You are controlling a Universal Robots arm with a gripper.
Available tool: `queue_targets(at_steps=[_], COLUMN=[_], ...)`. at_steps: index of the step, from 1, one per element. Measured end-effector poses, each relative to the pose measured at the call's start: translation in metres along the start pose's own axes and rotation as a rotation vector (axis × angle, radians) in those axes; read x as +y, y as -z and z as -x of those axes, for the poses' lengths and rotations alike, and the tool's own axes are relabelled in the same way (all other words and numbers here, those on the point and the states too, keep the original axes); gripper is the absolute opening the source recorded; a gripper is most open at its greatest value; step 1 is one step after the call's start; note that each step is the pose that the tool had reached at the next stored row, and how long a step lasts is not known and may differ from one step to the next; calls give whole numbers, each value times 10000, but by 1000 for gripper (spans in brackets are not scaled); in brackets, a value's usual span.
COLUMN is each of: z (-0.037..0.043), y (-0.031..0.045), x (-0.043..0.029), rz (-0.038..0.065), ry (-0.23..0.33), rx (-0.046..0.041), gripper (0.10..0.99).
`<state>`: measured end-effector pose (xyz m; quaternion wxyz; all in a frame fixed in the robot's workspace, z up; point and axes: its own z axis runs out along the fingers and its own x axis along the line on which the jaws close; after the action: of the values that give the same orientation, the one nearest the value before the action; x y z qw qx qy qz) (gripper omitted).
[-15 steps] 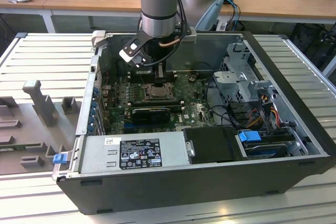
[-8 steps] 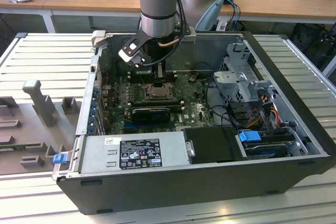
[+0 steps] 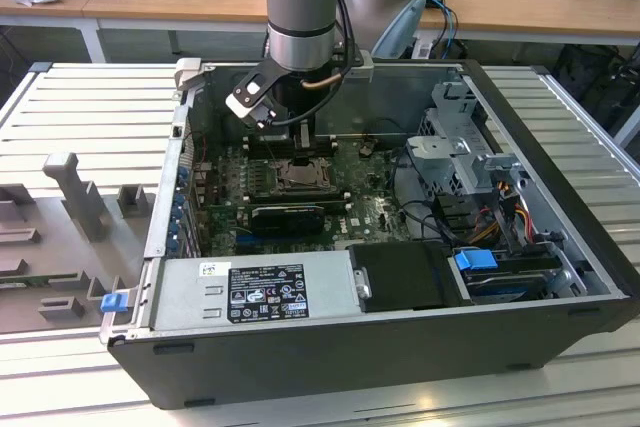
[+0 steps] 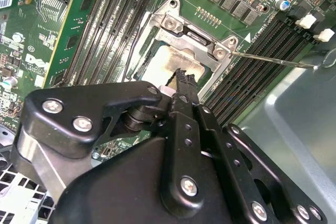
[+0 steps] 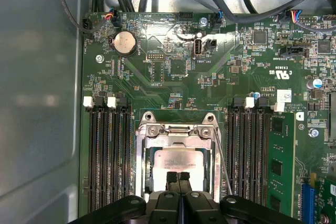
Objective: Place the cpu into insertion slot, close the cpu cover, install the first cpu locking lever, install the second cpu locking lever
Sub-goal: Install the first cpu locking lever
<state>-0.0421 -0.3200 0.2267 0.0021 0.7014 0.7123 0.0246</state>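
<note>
The cpu (image 5: 176, 158), a pale silvery square, lies in the insertion slot (image 3: 300, 175) on the green board. The cpu cover (image 5: 177, 130) lies flat around it, its window framing the chip (image 4: 163, 61). My gripper (image 5: 177, 178) hangs right over the chip with both black fingers pressed together and nothing between them. In the second wrist view the gripper (image 4: 181, 77) has its tips at the chip's top; whether they touch it I cannot tell. A thin wire locking lever (image 4: 273, 60) sticks out sideways from the socket corner, and another runs along the socket's side (image 5: 224, 169). In the exterior view the gripper (image 3: 298, 142) is inside the open case.
Long black memory slots (image 5: 110, 156) flank the socket on both sides. A black card (image 3: 290, 215) sits just in front of the socket, and a grey power supply (image 3: 250, 292) lies nearer still. A drive cage (image 3: 470, 162) and cables are at the exterior view's right. Case walls (image 3: 180, 147) surround the board.
</note>
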Motion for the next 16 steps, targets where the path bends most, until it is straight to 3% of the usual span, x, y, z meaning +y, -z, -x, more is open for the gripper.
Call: queue_targets(at_steps=[16], z=[-4], y=[113], x=[4], rz=[0], ry=[-1], rx=[0], gripper=[106])
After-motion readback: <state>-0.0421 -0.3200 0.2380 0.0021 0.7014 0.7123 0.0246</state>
